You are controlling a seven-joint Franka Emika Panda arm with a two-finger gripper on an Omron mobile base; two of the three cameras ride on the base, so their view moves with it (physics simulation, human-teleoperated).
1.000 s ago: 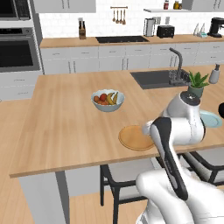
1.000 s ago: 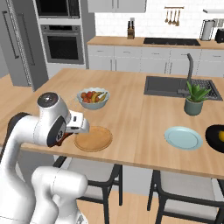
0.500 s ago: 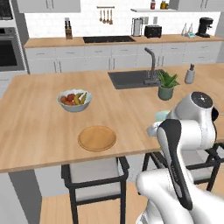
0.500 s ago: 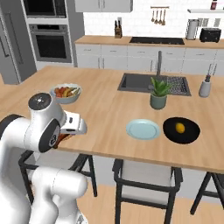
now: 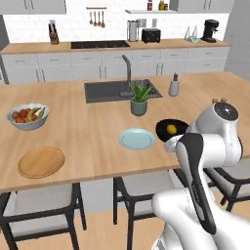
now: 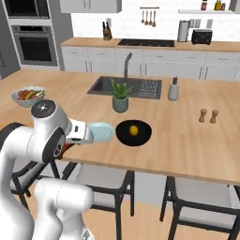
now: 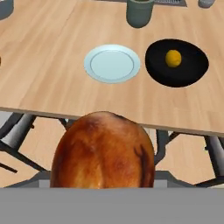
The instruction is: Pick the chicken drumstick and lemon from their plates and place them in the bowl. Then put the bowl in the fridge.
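Held the chicken drumstick (image 7: 103, 151) close before the hand camera, out past the near edge of the table (image 5: 88, 132), above the chairs and floor; fingers hidden behind the meat, so could not tell from the pictures whether pinching it or spread. Found the lemon (image 7: 173, 57) already lying in the black bowl (image 7: 186, 74), a little off centre. Took that bowl as landmark: pale blue-green plate (image 7: 112, 63) just beside it, apart and not touching, bare on top; potted plant (image 5: 139, 100) near behind, between bowl and sink (image 5: 114, 90); small grey bottle (image 5: 174, 86) farther back beside the sink; salt and pepper pair (image 6: 208, 115) well apart to one side in the right base view. Saw the tan wooden plate (image 5: 41, 161) well apart from the bowl on the far side of the blue-green plate, near the table's front edge, also bare. Saw the pale fruit bowl (image 5: 28, 116) behind the wooden plate, well away from the black bowl. In the right base view, noted the black bowl (image 6: 133, 132) and lemon (image 6: 133, 130) near the front edge, blue-green plate (image 6: 104, 131) partly covered by the arm's wrist. Back counter with stove, toaster and hanging utensils far behind all of it; oven (image 6: 35, 44) in the wall at the far left of the right base view.
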